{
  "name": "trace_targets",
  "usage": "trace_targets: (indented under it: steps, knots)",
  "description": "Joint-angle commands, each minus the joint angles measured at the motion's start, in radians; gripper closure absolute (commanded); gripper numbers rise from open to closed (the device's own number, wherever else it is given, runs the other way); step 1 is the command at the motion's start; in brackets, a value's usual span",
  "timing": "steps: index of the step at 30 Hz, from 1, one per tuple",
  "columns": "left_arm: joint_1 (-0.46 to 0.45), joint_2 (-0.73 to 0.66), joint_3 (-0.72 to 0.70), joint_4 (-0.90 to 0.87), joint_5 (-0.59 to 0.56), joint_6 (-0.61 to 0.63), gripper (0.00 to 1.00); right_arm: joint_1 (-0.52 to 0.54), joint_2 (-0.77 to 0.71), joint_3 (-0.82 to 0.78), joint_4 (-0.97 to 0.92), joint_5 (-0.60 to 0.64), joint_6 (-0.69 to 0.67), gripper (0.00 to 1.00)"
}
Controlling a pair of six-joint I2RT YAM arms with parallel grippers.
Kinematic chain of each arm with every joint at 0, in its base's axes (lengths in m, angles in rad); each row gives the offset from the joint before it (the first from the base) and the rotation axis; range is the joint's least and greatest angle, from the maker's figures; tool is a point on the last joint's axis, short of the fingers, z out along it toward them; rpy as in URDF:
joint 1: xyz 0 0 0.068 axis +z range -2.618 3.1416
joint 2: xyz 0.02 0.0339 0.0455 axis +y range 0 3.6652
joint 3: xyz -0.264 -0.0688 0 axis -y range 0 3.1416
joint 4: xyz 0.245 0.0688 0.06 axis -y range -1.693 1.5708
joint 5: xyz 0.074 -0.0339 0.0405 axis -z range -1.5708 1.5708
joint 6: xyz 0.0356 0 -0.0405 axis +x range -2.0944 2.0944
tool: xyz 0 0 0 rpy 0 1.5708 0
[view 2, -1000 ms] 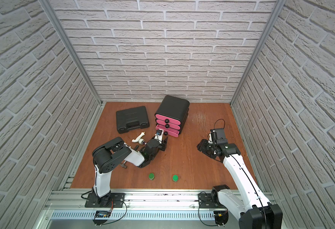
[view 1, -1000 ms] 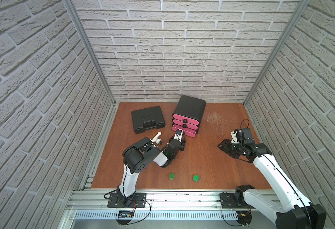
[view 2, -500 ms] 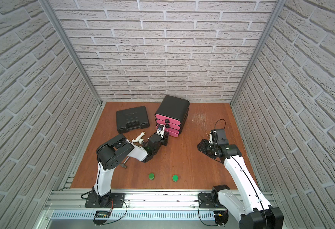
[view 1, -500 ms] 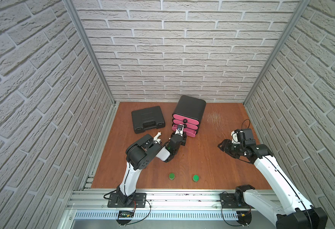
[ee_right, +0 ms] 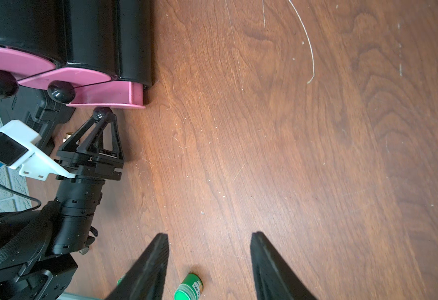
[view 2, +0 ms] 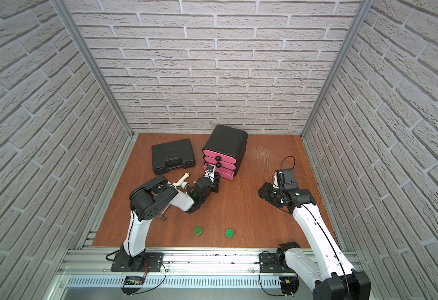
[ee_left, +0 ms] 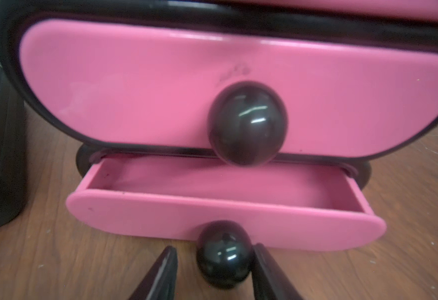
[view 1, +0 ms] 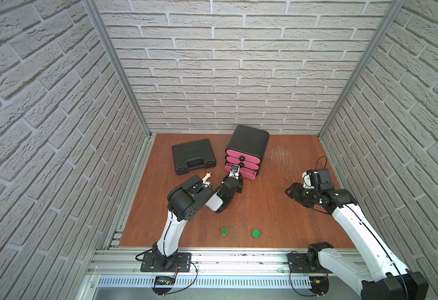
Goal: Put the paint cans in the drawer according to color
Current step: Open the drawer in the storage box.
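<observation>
- Lids are showing green on two paint cans [view 1: 224, 230] [view 1: 256, 233], which are standing on the desk [view 1: 264, 207] near its front edge in both top views, well apart from the drawer unit [view 1: 247, 141].
- In those views the left claw [view 1: 235, 175] is reaching to the partly pulled-out bottom drawer [view 1: 249, 176]. The wrist camera is covering its fingertips, so the grip is not showing from above.
- The right claw [view 1: 289, 191] is hanging over bare desk, well apart from the unit, and its jaws are reading too dark to judge from here.
- A white pipe fitting [view 2: 182, 181] is lying partly behind the left arm, near a black case [view 1: 193, 155].
- In the left wrist view the left claw is straddling the bottom drawer's knob [ee_left: 224, 255], spread rather than clamped. One finger [ee_left: 262, 262] is touching the knob and the other is standing off with a gap. The drawer's back is disappearing under the middle drawer [ee_left: 134, 91].
- In the right wrist view the right claw [ee_right: 208, 235] is spread wide, pinching nothing. One paint can is showing on the desk beyond the fingers, and a green sliver behind one finger is too small to identify.
</observation>
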State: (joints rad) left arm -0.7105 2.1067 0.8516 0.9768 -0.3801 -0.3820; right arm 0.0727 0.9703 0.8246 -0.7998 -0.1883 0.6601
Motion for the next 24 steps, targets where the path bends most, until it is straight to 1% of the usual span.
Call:
trace_targets:
  steps: [1,11,14,24]
  knots:
    - [0.016,0.019,0.019,0.035,-0.006,-0.008,0.54,-0.006,-0.024,0.025,-0.008,0.021,-0.019,0.45]
    - [0.020,0.015,-0.006,0.082,0.002,-0.003,0.70,-0.006,-0.022,0.028,-0.007,0.026,-0.016,0.44]
    - [0.019,0.007,-0.037,0.126,0.004,-0.002,0.73,-0.006,-0.024,0.028,-0.006,0.024,-0.015,0.44]
    - [-0.021,-0.035,-0.139,0.223,-0.041,0.004,0.75,-0.006,-0.026,0.024,-0.001,0.020,-0.017,0.44]
